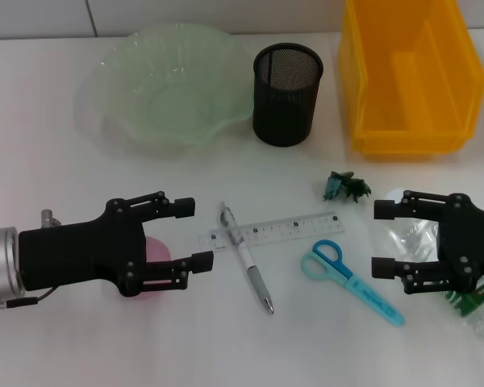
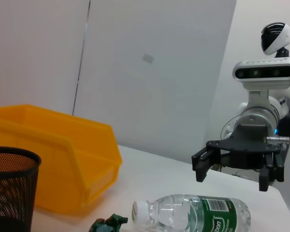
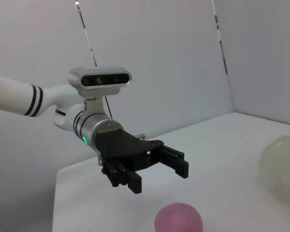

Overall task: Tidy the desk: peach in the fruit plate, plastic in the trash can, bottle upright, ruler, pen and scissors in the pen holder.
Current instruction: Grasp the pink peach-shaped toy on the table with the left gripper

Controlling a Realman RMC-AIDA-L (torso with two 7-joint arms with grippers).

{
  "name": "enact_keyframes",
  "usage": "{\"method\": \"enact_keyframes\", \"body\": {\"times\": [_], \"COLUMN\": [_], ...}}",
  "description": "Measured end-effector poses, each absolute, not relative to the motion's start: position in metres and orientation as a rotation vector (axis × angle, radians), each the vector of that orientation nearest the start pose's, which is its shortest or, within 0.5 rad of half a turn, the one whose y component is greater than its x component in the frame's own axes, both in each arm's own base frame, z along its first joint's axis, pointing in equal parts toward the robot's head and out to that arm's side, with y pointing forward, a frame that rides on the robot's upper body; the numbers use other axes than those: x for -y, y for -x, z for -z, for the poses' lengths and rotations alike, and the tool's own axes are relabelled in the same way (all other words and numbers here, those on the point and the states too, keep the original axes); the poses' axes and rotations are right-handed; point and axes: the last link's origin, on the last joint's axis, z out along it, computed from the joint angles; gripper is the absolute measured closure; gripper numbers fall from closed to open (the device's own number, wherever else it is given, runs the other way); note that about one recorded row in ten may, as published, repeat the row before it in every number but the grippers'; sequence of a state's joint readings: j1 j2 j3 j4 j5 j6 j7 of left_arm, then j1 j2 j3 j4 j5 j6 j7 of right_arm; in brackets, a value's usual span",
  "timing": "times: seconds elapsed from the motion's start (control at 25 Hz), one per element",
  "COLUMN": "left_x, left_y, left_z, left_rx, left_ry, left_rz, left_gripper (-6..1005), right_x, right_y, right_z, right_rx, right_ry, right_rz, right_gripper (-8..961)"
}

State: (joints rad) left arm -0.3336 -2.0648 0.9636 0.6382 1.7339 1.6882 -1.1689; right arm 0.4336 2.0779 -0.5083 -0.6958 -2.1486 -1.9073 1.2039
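Note:
My left gripper (image 1: 195, 234) is open and hovers above the pink peach (image 1: 155, 256), which it partly hides. The right wrist view shows this gripper (image 3: 158, 177) above the peach (image 3: 179, 218). My right gripper (image 1: 379, 239) is open over the clear bottle (image 1: 411, 238), which lies on its side. The left wrist view shows that gripper (image 2: 232, 178) above the lying bottle (image 2: 193, 212). The ruler (image 1: 278, 230), the pen (image 1: 246, 258) and the scissors (image 1: 351, 280) lie on the desk (image 1: 64, 347) between the grippers. The dark green plastic (image 1: 345, 187) lies behind them.
The pale green fruit plate (image 1: 173, 89) stands at the back left. The black mesh pen holder (image 1: 286, 93) stands upright at the back middle. The orange-yellow trash can (image 1: 411, 76) is at the back right. A wall runs behind them.

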Motion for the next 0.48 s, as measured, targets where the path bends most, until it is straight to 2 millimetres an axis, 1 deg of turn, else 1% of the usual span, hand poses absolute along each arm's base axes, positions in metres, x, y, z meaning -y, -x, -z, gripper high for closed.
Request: {"method": "enact_keyframes", "body": {"times": [0.28, 0.36, 0.44, 0.48], "left_x": [-0.263, -0.264, -0.263, -0.261], "left_y": [0.275, 0.276, 0.282, 0.290], "left_z": [0.015, 0.012, 0.007, 0.002], "left_rx": [0.443, 0.436, 0.439, 0.448], "left_ry": [2.816, 2.802, 2.773, 2.725], "left_rz": [0.893, 0.884, 0.858, 0.832], "left_gripper": [185, 186, 186, 186], "right_x": [-0.266, -0.265, -0.265, -0.264], "right_y": [-0.282, -0.283, -0.283, -0.284], "right_z": [-0.022, -0.022, -0.022, -0.022], "right_rx": [-0.469, -0.471, -0.472, -0.474], "right_ry": [2.857, 2.855, 2.854, 2.853], "right_rz": [-0.849, -0.848, -0.847, -0.847], "right_gripper": [115, 115, 115, 115]}}
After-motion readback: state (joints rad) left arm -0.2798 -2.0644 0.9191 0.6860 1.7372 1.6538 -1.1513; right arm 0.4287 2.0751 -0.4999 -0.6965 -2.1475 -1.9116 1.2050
